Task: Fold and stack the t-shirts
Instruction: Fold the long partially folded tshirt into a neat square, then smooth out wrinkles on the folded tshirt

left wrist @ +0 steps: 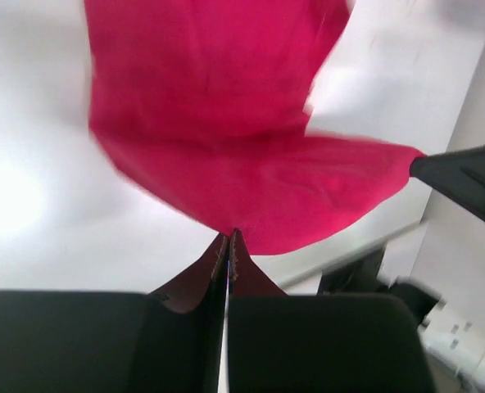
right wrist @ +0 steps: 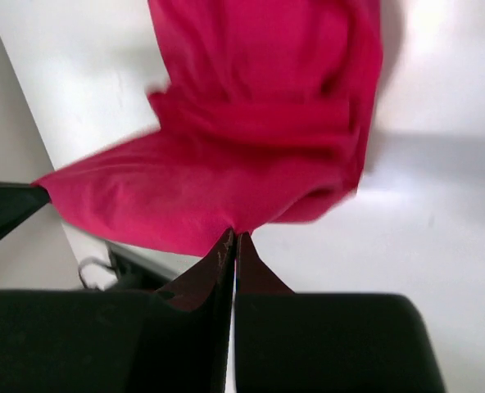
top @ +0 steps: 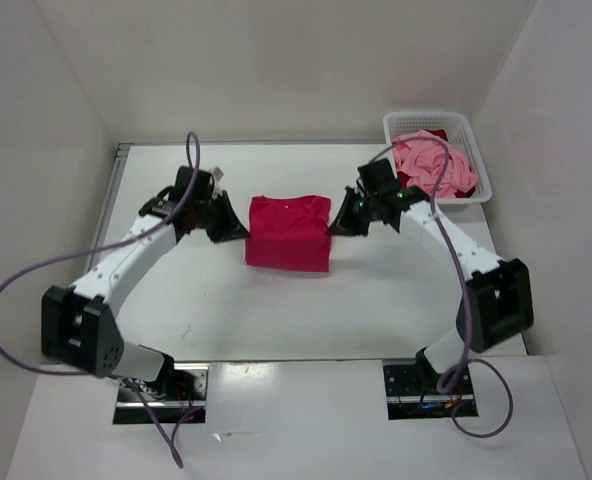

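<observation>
- Left wrist view shows the left end effector (left wrist: 228, 239) pinched together on a thin corner of the magenta-red t-shirt (left wrist: 226, 123). The right end effector (right wrist: 233, 237) is clamped the same way on the opposite corner, and the held edge is stretched between them.
- We judge the bite shallow on both sides. If the arms pull apart or travel unevenly, a corner could slip out and the fold would land skewed.
- We cannot tell how many layers each end effector has caught. A single layer would peel the shirt open rather than carry the fold over.
- Both wrist pictures are blurred, so we would not trust them for the exact seam position.
- Only the top external view gives the layout. The shirt is held up partly folded over the tabletop (top: 276, 310) directly between the two end effectors. Behind the right end effector, a white lattice basket (top: 431, 118) holds the light pink t-shirt (top: 431, 160) and the dark crimson t-shirt (top: 436, 135).
- The wrist views show the clamps themselves; from above, the fingertips can also be seen at the shirt's edges.
</observation>
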{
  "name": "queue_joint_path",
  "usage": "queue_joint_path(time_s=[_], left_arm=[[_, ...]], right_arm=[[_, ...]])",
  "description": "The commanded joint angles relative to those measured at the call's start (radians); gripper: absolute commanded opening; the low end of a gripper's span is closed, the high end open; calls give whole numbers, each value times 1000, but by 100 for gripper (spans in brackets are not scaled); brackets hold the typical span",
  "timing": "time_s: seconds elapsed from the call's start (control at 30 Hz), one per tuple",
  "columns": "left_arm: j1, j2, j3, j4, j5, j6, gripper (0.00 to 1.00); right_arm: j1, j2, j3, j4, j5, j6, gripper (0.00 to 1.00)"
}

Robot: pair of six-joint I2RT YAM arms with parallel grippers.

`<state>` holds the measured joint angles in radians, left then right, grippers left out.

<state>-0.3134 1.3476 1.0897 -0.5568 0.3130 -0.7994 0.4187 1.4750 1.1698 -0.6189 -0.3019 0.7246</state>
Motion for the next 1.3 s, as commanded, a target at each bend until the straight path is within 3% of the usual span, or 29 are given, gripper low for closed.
queue_joint_path(time_s=[0.0,0.27,0.47,0.53,0.73,0.83,0.87,0.93,0.97,1.07,1.27], left_arm=[[48,179,210,69,-25,75,0],[88,635,576,165,-86,88,1],[120,829,754,166,-158,88,6],[129,840,779,166,-158,79,10],[163,776,764,238,-160,42,45],[163,672,659,310,-146,23,53],[163,647,621,352,-106,13,53],[111,596,529,373,-77,12,50],[88,584,494,383,-49,12,50],[25,561,353,442,15,-24,50],[25,582,227,480,52,-12,50]], right_arm=[[-63,131,190,16,14,-106,0],[-147,612,652,41,43,-162,0],[-156,870,944,-15,50,-152,1],[-156,896,1011,-24,59,-142,10],[-156,929,1191,-110,60,-140,41],[-146,857,1148,-131,69,-168,44],[-135,820,1027,-110,69,-177,41],[-124,678,857,12,32,-168,27],[-114,636,696,54,-15,-145,16],[-92,541,462,189,-208,-94,5],[-67,554,331,277,-275,-83,1]])
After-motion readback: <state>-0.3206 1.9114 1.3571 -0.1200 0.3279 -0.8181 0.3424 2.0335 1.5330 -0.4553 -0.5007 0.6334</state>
